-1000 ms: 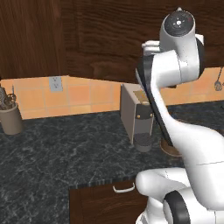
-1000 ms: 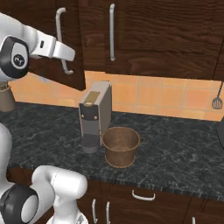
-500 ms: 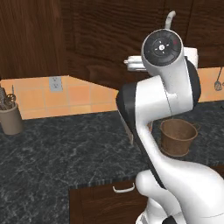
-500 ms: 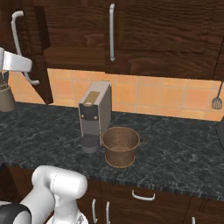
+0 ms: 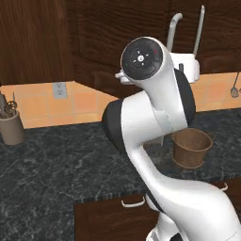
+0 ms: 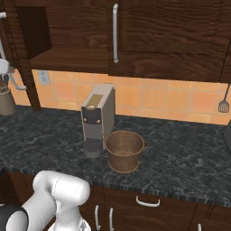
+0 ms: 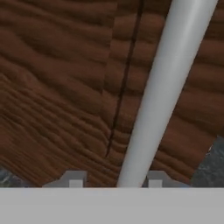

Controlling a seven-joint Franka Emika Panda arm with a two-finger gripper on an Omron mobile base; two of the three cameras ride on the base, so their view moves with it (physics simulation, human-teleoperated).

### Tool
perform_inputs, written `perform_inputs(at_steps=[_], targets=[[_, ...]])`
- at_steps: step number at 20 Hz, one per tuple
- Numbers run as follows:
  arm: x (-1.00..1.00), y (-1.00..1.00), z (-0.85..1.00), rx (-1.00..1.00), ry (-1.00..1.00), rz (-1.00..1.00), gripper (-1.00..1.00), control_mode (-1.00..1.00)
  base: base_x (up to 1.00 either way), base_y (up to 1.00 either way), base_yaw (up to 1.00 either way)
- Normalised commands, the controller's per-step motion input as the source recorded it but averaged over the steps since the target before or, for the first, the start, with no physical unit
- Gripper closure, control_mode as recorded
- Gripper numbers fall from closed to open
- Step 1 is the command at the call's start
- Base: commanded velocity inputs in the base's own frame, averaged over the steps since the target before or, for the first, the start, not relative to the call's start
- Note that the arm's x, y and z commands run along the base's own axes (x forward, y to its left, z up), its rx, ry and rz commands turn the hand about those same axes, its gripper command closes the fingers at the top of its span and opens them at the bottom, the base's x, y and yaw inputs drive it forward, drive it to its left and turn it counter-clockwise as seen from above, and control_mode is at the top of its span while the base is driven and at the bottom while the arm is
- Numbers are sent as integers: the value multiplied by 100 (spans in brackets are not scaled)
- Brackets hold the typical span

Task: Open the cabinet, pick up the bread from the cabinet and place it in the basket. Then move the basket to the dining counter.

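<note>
Hand (image 7: pixel 116 183) open, fingertips (image 7: pixel 75 180) straddling the cabinet door (image 7: pixel 57 87) handle (image 7: pixel 168 87); back straight off before reaching into the cabinet (image 6: pixel 67 56) for bread.

Arm raised high — gripper (image 7: pixel 116 183) jaws parted.

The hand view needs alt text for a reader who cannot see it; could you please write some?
A silver bar handle runs slantwise across a dark brown wood-grain cabinet door, seen very close. The handle passes between the two small finger tips of the tool at the bottom, which stand slightly apart on either side of it. A bit of black speckled counter shows at the lower right.
</note>
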Motion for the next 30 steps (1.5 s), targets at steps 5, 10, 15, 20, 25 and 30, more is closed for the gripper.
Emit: perform_inputs(at_steps=[5,10,15,20,25,30], targets=[[-60,-22,-2,11,-4,-1,-100,-100,0,0,0],[-92,-99,0,51,-12,34,-100,-100,0,0,0],[-65,-100,-4,75,-24,34,-100,-100,0,0,0],[15,-28,-46,100,2,42,-100,-100,0,0,0],[93,24,-28,72,45,37,-100,-100,0,0,0],[72,23,0,32,36,15,-100,-100,0,0,0]])
